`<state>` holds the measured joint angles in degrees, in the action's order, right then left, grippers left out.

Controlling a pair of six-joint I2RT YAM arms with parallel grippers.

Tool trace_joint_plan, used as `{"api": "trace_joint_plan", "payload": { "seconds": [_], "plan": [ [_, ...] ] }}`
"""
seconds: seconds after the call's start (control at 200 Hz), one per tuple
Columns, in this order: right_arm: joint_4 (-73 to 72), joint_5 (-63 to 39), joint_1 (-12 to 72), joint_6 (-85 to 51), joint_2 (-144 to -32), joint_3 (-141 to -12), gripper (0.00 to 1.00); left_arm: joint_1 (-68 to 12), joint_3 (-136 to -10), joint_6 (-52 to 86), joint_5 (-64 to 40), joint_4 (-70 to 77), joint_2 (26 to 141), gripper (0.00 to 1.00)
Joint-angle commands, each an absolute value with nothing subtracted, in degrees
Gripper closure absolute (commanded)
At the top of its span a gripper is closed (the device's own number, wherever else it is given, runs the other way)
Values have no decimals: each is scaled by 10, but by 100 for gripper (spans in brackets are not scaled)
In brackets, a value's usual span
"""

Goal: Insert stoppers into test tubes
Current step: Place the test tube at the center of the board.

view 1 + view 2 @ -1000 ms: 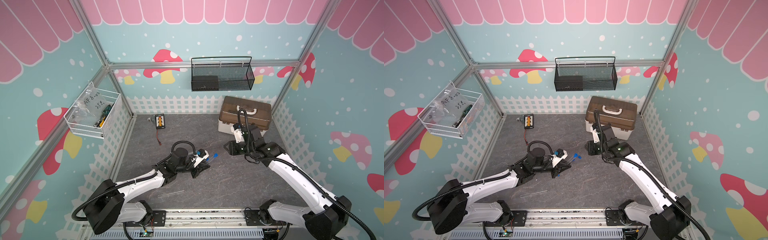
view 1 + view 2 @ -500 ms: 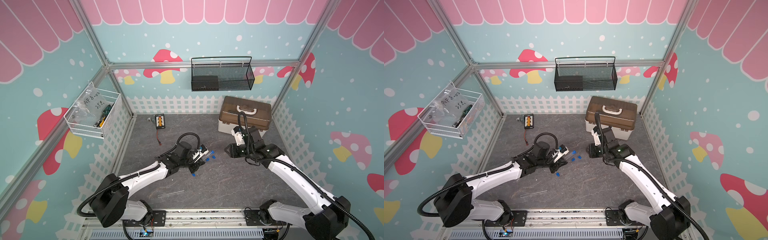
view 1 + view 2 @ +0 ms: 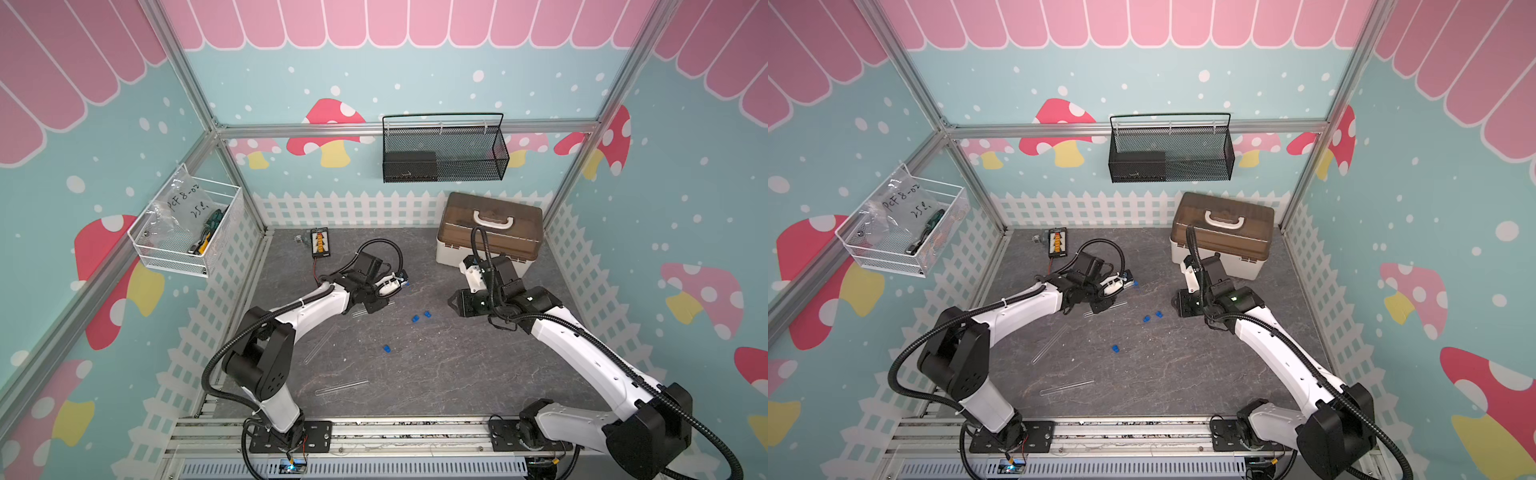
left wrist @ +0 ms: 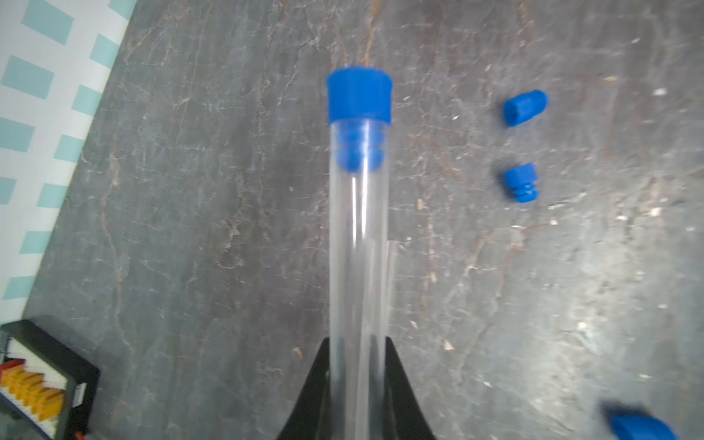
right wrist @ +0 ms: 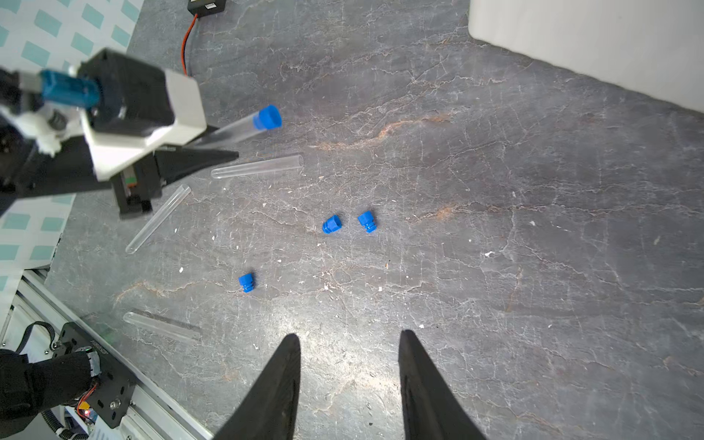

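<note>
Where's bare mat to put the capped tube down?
Free: mat between lone stopper, right arm and front rail; also the strip between left gripper and case. Crowded: loose tubes and stopper pair beside the left gripper.

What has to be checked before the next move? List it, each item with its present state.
1. Seating of the stopper in the held test tube: ok, ribbed end inside the mouth.
2. Grip of the left claw: ok, shut on that tube.
3. The right claw free: ok, open and empty.
4. The loose stoppers in sight: ok, three lie apart.
5. The empty test tubes reachable: ok, three lie flat.
6. All tubes stoppered: not ok, only one.
</note>
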<state>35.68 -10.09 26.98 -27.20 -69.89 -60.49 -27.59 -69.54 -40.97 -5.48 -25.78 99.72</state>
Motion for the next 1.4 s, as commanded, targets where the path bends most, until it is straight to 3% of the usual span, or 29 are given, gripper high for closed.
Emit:
{"api": "trace_joint_plan", "payload": {
  "seconds": [0.0,0.665,0.94,1.396],
  "plan": [
    [345,-101,267,-265,-705,-598,59,-257,-744,-501,-53,-336,1042,100],
    [345,-120,267,-271,-711,-591,61,-201,-840,-523,-62,-405,1192,96],
    [345,-124,267,-270,-714,-592,62,-198,-853,-525,-65,-424,1210,86],
    [351,-125,267,-266,-712,-592,62,-195,-862,-524,-65,-423,1220,77]
  ]
}}
